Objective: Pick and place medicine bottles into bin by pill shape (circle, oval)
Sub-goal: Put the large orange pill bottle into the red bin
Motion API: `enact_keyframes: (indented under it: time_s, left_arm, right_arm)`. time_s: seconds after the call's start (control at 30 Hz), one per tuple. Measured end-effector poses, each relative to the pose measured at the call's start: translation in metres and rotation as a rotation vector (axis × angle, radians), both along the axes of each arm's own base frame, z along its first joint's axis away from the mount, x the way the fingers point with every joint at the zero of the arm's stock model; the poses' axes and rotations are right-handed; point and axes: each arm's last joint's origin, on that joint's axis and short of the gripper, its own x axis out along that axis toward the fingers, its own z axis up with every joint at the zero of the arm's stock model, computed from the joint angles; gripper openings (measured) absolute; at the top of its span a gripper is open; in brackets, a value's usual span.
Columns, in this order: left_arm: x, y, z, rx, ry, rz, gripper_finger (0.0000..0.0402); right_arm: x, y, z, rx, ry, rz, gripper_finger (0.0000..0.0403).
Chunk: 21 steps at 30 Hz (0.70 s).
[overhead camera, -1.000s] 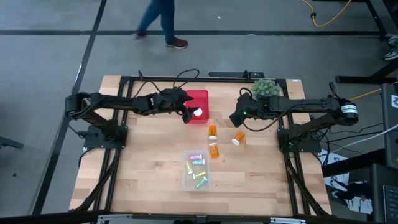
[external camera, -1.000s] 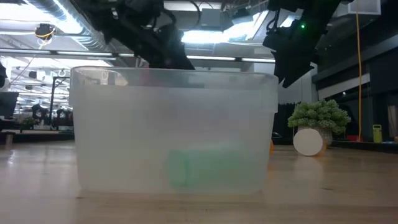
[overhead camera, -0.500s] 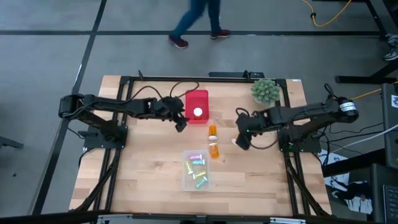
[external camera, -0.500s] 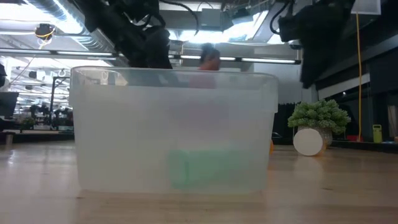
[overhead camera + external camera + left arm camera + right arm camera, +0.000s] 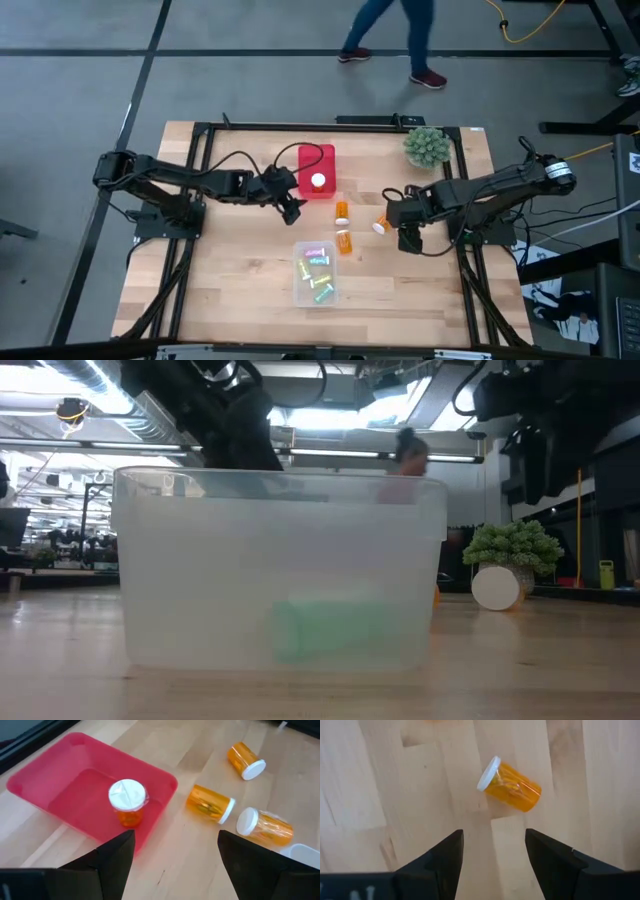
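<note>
Wooden surface (image 5: pixel 230 290) carries everything; a person (image 5: pixel 395 35) walks on the floor beyond its far edge.

Left arm reaches in from the left; left gripper (image 5: pixel 291 207) hangs just off the near-left corner of the red bin (image 5: pixel 316 158), fingers (image 5: pixel 112 857) spread wide w/ nothing between them. Red bin sits right ahead of this gripper and holds one orange bottle (image 5: pixel 128 801) standing upright, white cap up.

Clear bin (image 5: pixel 316 273) lies nearer the front edge than the left gripper and to its right, w/ several small pastel bottles (image 5: pixel 318 268) inside, green, pink, yellow. In the low view the clear bin fills the foreground, a green blur showing through its wall.

Right arm comes in from the right; right gripper (image 5: pixel 408 238) is also released, fingers (image 5: pixel 445 857) apart, empty. Directly ahead of it on the surface, close but not touching, lies a tipped orange bottle (image 5: pixel 509 783).

Two more orange bottles lie on their sides between the two grippers: one (image 5: pixel 342 210) just right of the red bin, other (image 5: pixel 345 241) nearer the clear bin.

Green spiky plant (image 5: pixel 427 146) sits at the far edge, beyond the right gripper.
</note>
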Motion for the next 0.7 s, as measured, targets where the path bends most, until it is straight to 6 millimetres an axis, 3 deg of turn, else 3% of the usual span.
enact_keyframes:
  time_s: [0.13,0.27,0.4,0.7]
  left_arm:
    - [0.0,-0.007,0.0,0.002,0.0,-0.023,0.0278]
    - [0.0,-0.013,0.0,0.004,0.006,-0.045,0.0278]
    - [-0.001,-0.018,-0.002,0.027,0.037,-0.084,0.0278]
    - [-0.001,-0.022,-0.002,0.046,0.038,-0.11,0.0278]
  right_arm:
    - [0.004,0.0,-0.006,-0.059,0.023,0.143,0.0215]
    - [0.01,0.001,-0.031,-0.102,0.076,0.265,0.0215]
    - [0.015,-0.001,-0.057,-0.215,0.149,0.265,0.0215]
    - [0.034,0.001,-0.087,-0.302,0.209,0.469,0.0215]
